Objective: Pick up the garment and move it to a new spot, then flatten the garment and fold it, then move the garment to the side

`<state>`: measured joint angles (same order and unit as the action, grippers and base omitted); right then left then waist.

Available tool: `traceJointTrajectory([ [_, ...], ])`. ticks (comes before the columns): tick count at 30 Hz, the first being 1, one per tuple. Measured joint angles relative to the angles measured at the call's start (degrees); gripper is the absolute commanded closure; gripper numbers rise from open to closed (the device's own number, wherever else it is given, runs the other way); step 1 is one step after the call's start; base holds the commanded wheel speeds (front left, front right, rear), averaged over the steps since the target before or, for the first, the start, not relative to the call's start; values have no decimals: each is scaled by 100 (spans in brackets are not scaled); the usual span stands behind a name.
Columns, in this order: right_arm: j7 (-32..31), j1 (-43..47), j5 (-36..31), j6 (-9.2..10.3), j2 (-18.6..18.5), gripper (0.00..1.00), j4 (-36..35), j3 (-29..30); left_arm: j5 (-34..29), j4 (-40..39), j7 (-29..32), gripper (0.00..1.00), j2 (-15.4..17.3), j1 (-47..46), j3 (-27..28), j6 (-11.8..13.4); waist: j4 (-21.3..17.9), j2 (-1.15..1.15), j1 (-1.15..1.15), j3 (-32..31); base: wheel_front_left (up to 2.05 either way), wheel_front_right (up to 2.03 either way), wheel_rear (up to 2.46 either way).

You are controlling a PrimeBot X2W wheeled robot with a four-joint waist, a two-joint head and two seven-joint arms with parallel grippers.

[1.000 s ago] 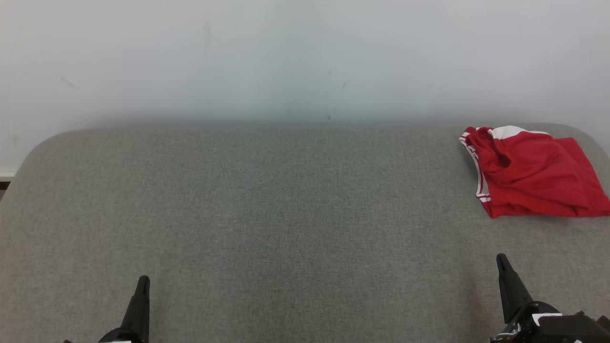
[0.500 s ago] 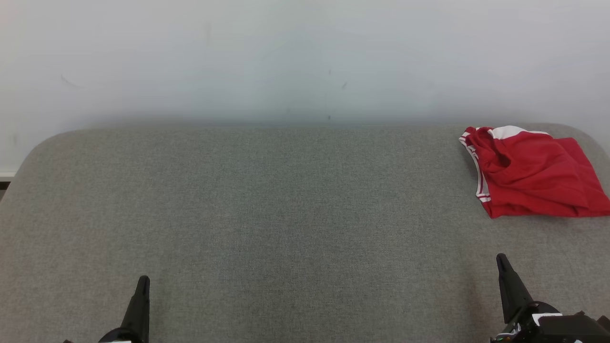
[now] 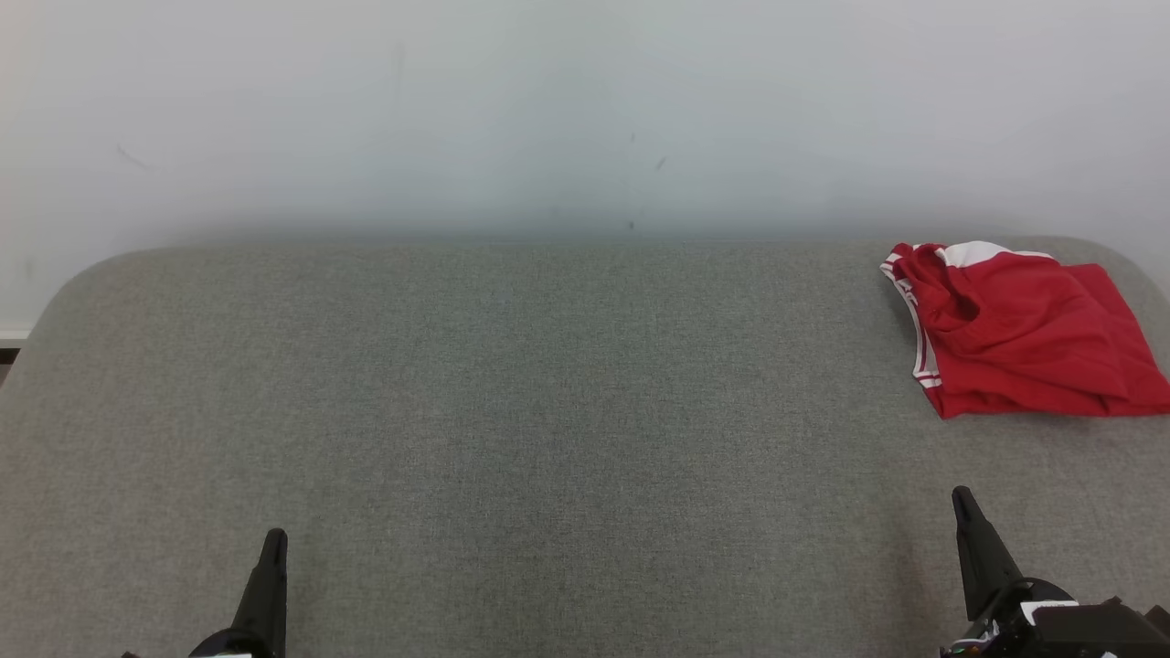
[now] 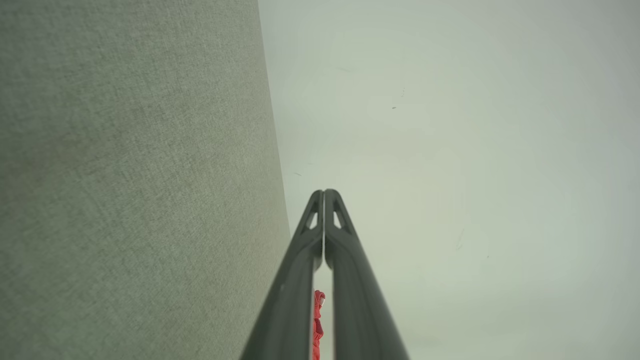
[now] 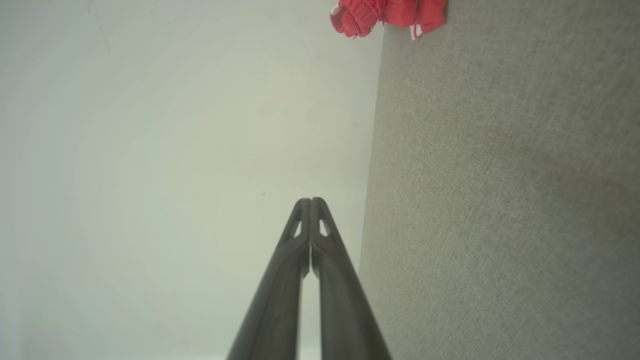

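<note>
A red garment (image 3: pixel 1024 334) with white trim lies crumpled at the far right of the grey fabric surface (image 3: pixel 548 411), near its back edge. A strip of the garment (image 4: pixel 318 320) peeks between the left fingers, and the garment (image 5: pixel 390 15) sits at the top of the right wrist view. My left gripper (image 3: pixel 272 541) is at the lower left, shut and empty, tips together (image 4: pixel 323 192). My right gripper (image 3: pixel 962 498) is at the lower right, shut and empty (image 5: pixel 311 201), well in front of the garment.
A pale wall (image 3: pixel 585 110) rises directly behind the grey surface. The surface has rounded back corners, and its right edge runs close beside the garment.
</note>
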<state>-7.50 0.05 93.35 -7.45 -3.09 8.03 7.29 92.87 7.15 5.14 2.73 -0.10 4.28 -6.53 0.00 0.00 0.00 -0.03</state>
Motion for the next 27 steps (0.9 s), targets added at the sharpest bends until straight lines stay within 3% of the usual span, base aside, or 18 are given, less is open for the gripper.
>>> traceJointTrajectory([
  [27, 0, 0, 0, 0, 0, 100, 2, 1, 0, 0, 0, 100, 1, 0, 0, 0, 0, 0, 0, 0, 0, 0, 0],
])
